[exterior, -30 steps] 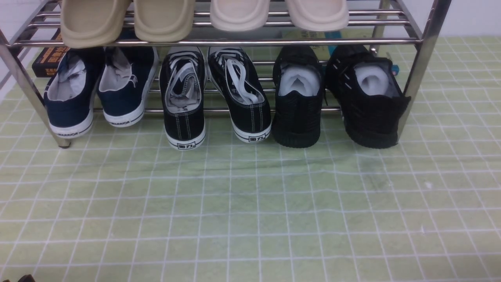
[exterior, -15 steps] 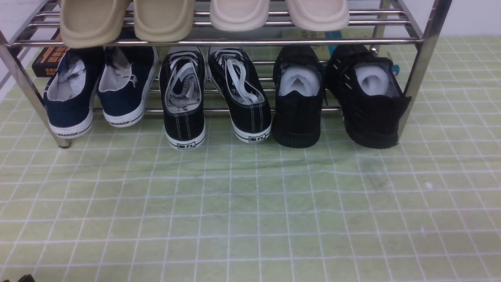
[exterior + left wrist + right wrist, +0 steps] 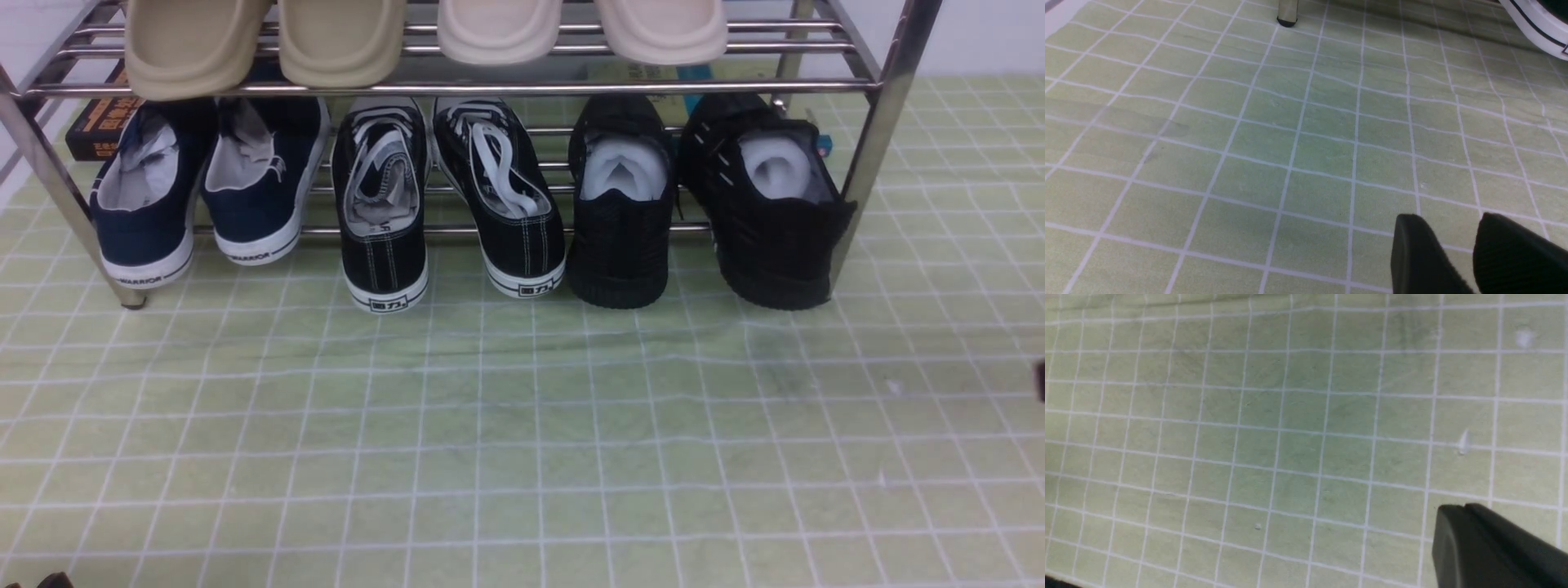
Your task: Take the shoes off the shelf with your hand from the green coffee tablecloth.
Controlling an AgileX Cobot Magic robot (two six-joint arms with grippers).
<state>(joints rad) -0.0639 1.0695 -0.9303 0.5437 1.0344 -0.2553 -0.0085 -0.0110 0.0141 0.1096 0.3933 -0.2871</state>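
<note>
Shoes: we see the all-black pair [image 3: 702, 204] on the lower tier at the robot's right end, heels toward us and overhanging the front rail, white paper stuffing showing in both.
Why so: we judge the heels-out pose leaves the collar open to a grasp from the front.
Neighbours: black canvas sneakers [image 3: 449, 200] sit just beside them toward the left, navy sneakers [image 3: 204, 188] further left; 4 beige slippers [image 3: 424, 37] rest on the upper tier.
Shelf: our chrome rack [image 3: 886, 122] stands on the green tablecloth [image 3: 522, 425] covering the bench, its right leg touching the right shoe.
Right gripper [image 3: 1466, 508]: jaws pressed together, holding nothing, above bare cloth and well apart from the shoes.
Left gripper [image 3: 1447, 241]: jaws parted by a narrow gap, empty, low over the cloth.
Stage: we judge nothing lifted yet; the right jaws must part before reaching in.
Risk: we think the right leg crowds the approach.
</note>
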